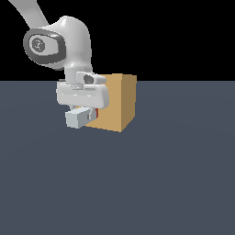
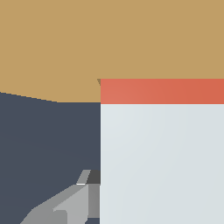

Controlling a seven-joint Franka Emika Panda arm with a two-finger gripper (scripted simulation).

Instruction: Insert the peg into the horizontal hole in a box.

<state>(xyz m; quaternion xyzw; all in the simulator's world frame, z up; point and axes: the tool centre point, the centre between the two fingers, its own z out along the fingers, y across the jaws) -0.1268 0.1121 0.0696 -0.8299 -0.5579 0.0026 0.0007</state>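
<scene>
The tan box stands on the dark floor. My gripper is shut on the peg and holds it level against the box face on the exterior view's left. The peg's grey-white end points away from the box, and a bit of its red-orange end shows at the box. In the wrist view the peg fills much of the picture, and its red end meets the box. A small darker sliver shows at the red end's corner. The hole is otherwise hidden. One finger shows beside the peg.
The dark grey-blue floor spreads around the box. The white arm reaches down from the exterior view's upper left. No other objects show.
</scene>
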